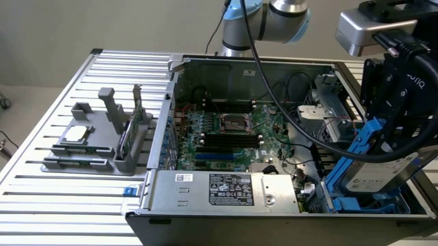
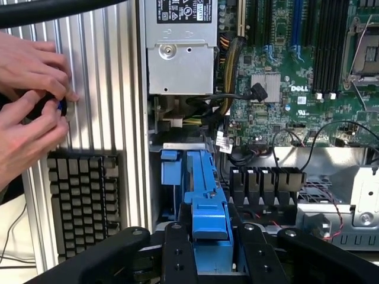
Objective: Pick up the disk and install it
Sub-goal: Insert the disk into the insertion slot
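The end effector is clamped on the disk. Disk hangs just below it, long axis tilted steeply down into drive bay at ext. view's right, prob. partly entered.

The disk, silver-grey with a white printed label and a blue carrier frame, stands steeply tilted, nearly on edge, clamped in the tool, its lower end within the case at the exterior view's right end.
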Available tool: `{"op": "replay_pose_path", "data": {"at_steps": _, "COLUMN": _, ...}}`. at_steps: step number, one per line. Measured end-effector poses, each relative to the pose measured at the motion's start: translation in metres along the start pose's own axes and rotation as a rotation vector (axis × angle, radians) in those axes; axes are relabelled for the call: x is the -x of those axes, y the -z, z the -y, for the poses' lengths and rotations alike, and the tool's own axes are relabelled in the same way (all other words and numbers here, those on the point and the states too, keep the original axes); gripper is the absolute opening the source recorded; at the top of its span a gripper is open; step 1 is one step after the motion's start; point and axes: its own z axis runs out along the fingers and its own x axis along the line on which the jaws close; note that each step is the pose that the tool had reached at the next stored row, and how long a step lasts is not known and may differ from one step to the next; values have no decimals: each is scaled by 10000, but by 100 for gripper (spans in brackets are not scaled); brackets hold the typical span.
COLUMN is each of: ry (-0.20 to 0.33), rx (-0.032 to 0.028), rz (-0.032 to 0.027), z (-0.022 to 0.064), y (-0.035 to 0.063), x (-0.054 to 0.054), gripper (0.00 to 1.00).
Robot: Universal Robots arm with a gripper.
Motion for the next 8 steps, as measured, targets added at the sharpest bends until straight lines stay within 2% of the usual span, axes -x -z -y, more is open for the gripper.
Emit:
{"op": "replay_pose_path", "data": {"at_steps": 5, "ry": 6, "rx": -27, "rz": 0, "z": -5, "y": -42, "x": 18, "gripper": 33}}
{"op": "replay_pose_path", "data": {"at_steps": 8, "ry": 18, "rx": -63, "rz": 1, "z": -8, "y": -60, "x": 30, "gripper": 33}}
